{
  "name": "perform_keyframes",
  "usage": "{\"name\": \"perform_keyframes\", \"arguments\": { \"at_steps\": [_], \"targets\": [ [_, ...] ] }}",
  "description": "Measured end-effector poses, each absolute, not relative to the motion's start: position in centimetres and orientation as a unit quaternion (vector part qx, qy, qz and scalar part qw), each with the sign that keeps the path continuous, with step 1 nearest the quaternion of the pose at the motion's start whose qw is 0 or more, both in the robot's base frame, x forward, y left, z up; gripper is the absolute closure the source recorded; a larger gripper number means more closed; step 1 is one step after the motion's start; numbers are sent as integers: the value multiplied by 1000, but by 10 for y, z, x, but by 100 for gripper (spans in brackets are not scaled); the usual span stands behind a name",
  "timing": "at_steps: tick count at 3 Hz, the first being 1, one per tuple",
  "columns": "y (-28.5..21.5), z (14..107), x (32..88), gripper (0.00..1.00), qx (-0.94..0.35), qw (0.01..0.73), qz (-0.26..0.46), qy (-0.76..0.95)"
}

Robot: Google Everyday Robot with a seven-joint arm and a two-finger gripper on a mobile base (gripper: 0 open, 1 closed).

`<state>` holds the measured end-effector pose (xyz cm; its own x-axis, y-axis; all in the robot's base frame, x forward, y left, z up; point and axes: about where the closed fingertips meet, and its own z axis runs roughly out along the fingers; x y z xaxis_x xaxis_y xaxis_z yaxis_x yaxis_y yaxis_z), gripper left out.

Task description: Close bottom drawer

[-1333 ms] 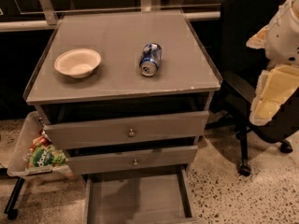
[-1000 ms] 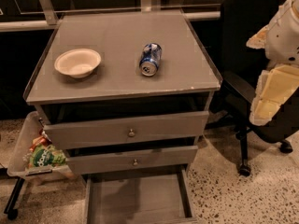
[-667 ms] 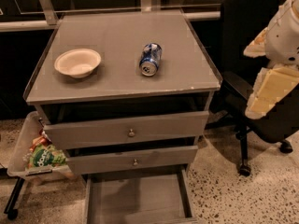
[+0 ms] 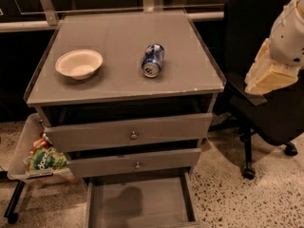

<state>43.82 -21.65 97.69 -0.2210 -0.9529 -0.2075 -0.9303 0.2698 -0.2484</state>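
Observation:
The bottom drawer (image 4: 137, 204) is pulled far out at the base of the grey cabinet. Its bare grey tray is open to view and its front panel is cut off by the lower edge of the camera view. My gripper (image 4: 271, 76) shows as a cream part under the white arm (image 4: 290, 28) at the far right. It hangs in the air beside the cabinet top, in front of the chair, well above and to the right of the drawer. It touches nothing.
The middle drawer (image 4: 135, 164) and top drawer (image 4: 133, 133) stand slightly out, each with a small knob. A white bowl (image 4: 79, 63) and a lying can (image 4: 153, 60) are on the cabinet top (image 4: 118, 87). A black office chair (image 4: 266, 103) stands right. A tray with snack bags (image 4: 43, 159) is left.
The gripper at the right edge has partly closed. The drawers, bowl and can have not moved.

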Motion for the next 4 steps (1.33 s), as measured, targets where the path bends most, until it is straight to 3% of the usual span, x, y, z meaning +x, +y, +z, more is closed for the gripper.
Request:
{"name": "perform_keyframes", "arguments": {
  "at_steps": [1,2,4],
  "targets": [
    [-216,977,438,88,-603,160,-35,781],
    [-216,977,438,100,-603,160,-35,781],
    [-198,898,410,100,-592,158,9,790]
  ]
}}
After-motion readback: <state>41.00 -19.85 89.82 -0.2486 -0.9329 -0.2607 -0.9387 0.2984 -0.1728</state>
